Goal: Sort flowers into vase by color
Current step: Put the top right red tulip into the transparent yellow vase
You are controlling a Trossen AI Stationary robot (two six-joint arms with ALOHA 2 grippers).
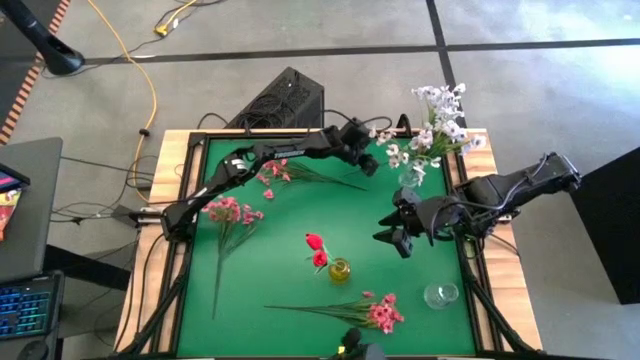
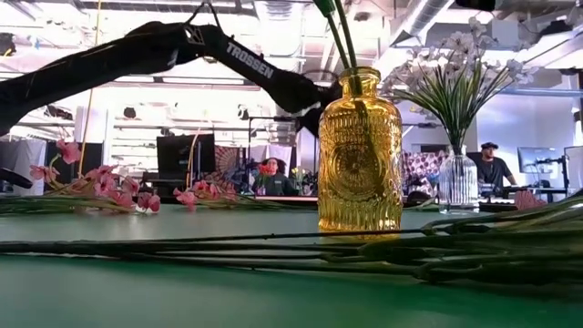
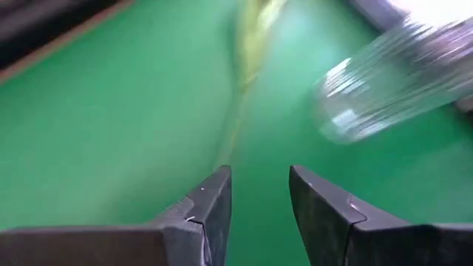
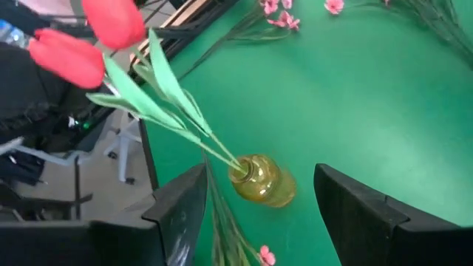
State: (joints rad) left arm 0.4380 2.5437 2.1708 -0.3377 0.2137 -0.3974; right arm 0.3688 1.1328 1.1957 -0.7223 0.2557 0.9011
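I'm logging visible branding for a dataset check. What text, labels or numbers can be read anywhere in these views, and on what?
"TROSSEN": white letters on the dark arm in the low view.
Yellow vase: embossed pattern only, no readable words.
Screens in the room behind: too small and blurred to read.
Nothing readable in the other views.

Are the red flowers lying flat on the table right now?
No, the red flowers stand in the yellow vase, their stems inside its neck.

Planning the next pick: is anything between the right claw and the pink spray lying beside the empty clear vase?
Nothing visible. Only bare green mat lies between the open right claw and the pink clustered spray; the amber glass bottle with red buds stands off to the side.
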